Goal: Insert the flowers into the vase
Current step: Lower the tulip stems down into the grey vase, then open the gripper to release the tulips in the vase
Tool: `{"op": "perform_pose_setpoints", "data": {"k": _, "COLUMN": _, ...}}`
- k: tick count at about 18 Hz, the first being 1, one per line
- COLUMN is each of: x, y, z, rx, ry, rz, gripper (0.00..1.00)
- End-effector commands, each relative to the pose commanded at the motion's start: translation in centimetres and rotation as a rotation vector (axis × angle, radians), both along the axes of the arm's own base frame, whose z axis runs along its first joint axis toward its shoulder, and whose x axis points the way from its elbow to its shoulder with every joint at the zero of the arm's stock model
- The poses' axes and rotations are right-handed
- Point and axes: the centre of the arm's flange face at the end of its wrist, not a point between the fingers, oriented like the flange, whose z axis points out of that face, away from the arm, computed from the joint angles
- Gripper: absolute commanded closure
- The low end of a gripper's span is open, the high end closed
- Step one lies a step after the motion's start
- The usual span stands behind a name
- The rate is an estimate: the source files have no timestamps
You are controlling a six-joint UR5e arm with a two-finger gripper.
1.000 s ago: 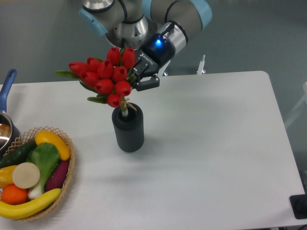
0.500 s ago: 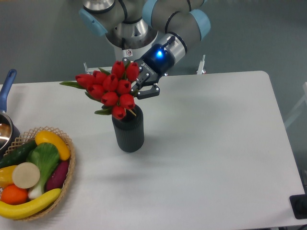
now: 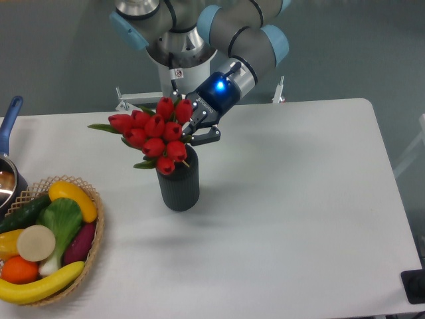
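The flowers (image 3: pixel 154 131), a bunch of red tulip buds with green leaves, sit low over the mouth of the dark ribbed vase (image 3: pixel 179 187), with their stems down inside it. The bunch leans to the left and hides most of the vase's mouth. My gripper (image 3: pixel 194 130) comes in from the upper right, right behind the buds. Its fingers (image 3: pixel 207 135) are partly hidden by the flowers, and the hold on the stems does not show.
A wicker basket (image 3: pixel 95 229) of fruit and vegetables stands at the front left. A blue-handled metal pot (image 3: pixel 8 143) is at the left edge. The arm's base stands behind the table's far edge.
The gripper and the flowers have moved down and a little right. The stems have sunk deeper into the vase, and the buds now rest at its mouth.
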Motion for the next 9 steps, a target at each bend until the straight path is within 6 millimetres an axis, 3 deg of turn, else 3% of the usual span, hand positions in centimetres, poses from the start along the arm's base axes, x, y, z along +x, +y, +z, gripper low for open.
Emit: {"op": "perform_pose_setpoints", "data": {"k": 9, "x": -0.4, "y": 0.1, "z": -1.9, "rx": -0.042, "ry": -0.025, "rz": 0.0, "gripper": 0.73}}
